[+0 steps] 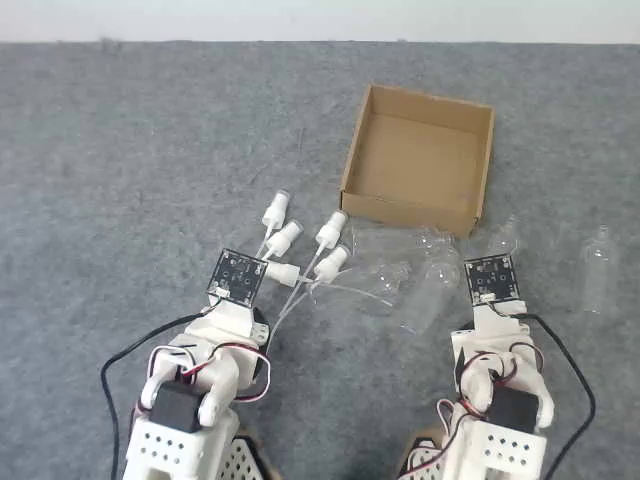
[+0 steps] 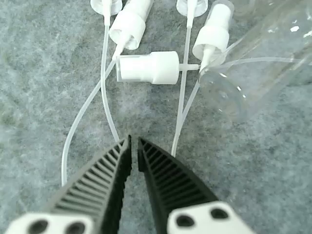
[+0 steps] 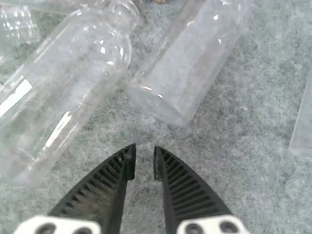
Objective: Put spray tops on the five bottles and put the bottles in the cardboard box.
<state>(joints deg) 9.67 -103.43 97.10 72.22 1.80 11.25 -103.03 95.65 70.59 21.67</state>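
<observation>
High view, and we start at the left: the five white plastic spray tops (image 1: 285, 240) lie loose in a fan on the grey felt table (image 1: 120, 150), their thin clear tubes trailing towards the left arm. None of them sits on a bottle.

In the left wrist view, the left gripper (image 2: 134, 141) hangs just short of those tubes. Its jaws are all but closed, with only a sliver of gap, and they grip nothing.

Moving right, the clear plastic bottles (image 1: 430, 295) lie on their sides in a loose heap just in front of the brown cardboard box (image 1: 405, 213). We count what look like five, all uncapped. One lone bottle (image 1: 597, 268) sits well apart on the far right. The box has nothing in it.

In the right wrist view, the right gripper (image 3: 144, 148) points at the flat base of one lying bottle (image 3: 195, 58). Its jaws stand a narrow slot apart and hold nothing.

So by our reckoning the job has barely begun: five tops to fit and five bottles to box.
</observation>
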